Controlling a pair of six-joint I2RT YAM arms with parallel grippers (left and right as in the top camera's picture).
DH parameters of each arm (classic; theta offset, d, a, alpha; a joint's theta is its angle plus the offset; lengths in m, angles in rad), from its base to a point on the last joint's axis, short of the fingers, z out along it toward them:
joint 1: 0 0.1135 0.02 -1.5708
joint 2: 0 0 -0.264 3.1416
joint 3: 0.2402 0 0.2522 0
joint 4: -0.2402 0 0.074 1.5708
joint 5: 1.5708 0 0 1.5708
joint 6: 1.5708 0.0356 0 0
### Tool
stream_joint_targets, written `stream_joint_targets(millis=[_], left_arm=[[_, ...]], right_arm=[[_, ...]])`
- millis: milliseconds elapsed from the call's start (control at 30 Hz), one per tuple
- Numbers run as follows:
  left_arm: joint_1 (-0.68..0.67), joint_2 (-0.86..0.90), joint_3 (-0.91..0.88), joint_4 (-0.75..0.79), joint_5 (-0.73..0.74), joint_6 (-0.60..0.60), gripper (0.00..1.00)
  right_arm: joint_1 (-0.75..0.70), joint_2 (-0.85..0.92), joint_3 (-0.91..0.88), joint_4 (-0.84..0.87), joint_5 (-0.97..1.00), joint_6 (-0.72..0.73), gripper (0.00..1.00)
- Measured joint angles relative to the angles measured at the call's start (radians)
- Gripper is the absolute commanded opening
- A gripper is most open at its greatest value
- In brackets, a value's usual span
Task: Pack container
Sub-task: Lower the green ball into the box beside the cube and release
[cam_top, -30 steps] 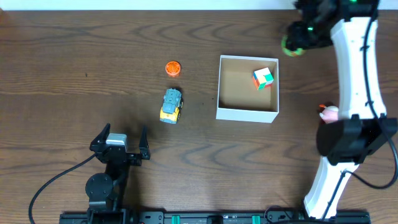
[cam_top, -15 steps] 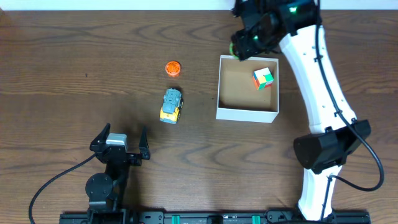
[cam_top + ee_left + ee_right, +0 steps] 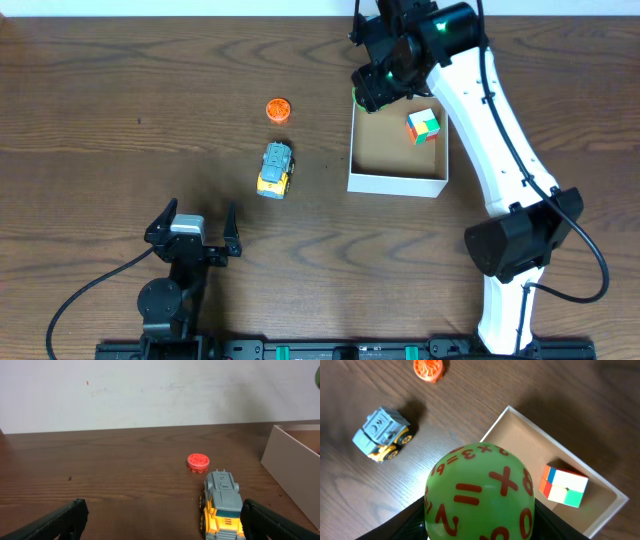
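Dark wooden table (image 3: 100,100), white wall (image 3: 150,390), black cable (image 3: 80,290)

The white-walled, cardboard-floored container (image 3: 397,183) sits upright, holding a colored cube (image 3: 423,125).

My right arm (image 3: 500,130) is glossy white tubing between bulky black joints (image 3: 515,243), with a green light (image 3: 438,25) glowing near its wrist. My left arm (image 3: 163,300) is all black. A grey block (image 3: 186,226) sits behind my left gripper (image 3: 195,220) with its dark fingers (image 3: 55,521), and a thin black cable (image 3: 97,277) loops away.
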Motion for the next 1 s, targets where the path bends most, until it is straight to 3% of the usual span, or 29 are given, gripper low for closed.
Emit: stream_joint_targets(millis=[1000], left_arm=[[0.000,0.000,0.000,0.000,0.000,0.000,0.98]], right_arm=[[0.026,0.009,-0.076,0.053,0.000,0.011,0.62]])
